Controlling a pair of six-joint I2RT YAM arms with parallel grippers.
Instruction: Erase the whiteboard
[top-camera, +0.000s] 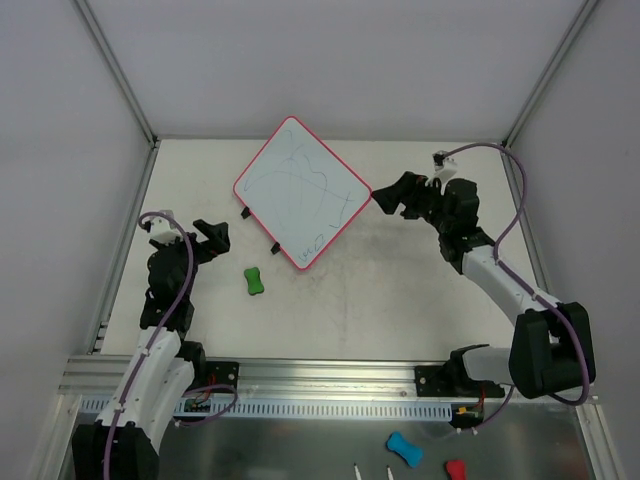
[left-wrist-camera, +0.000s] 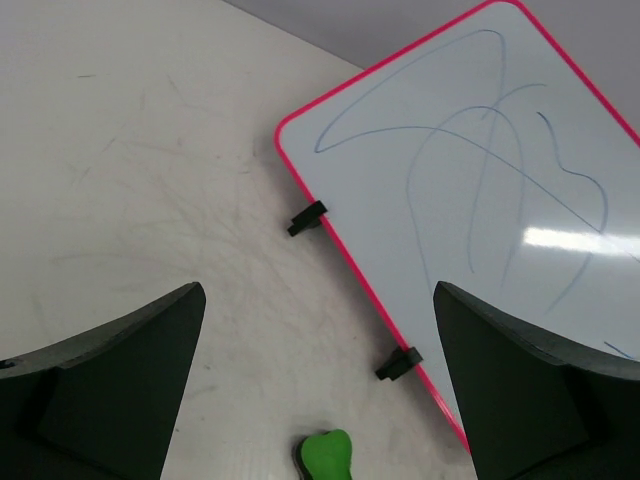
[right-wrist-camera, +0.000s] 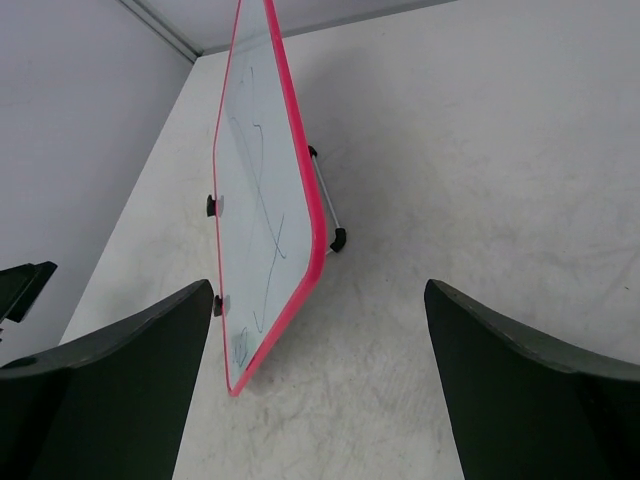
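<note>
The left gripper (top-camera: 208, 240) hangs with its jaws spread wide and nothing between them, off the clip-bearing edge of the whiteboard (top-camera: 300, 190). The green bone-shaped eraser (top-camera: 253, 281) lies flat on the table (top-camera: 400, 300), near the whiteboard's nearest corner but apart from it. We judge it small and low enough that a descent slightly off centre would nudge it away or pinch it crooked, leaving a poor wiping face. Farther in, two black clips (left-wrist-camera: 307, 217) stick out from the whiteboard's rim on the side facing the eraser, so a stroke starting from there could snag on them. The whiteboard itself sits mid-table, turned corner-on to the arms. From the right wrist it looks propped on a thin metal leg (right-wrist-camera: 325, 200), so downward pressure might slide, swivel or tip it. The right gripper (top-camera: 392, 193) is at the whiteboard's right corner, fingers apart and empty, close to the rim but not touching it. If it closes off the edge, the board goes unbraced. The blue scribbles (top-camera: 310, 180) run to the whiteboard's far corner, and a short reach would leave them.
</note>
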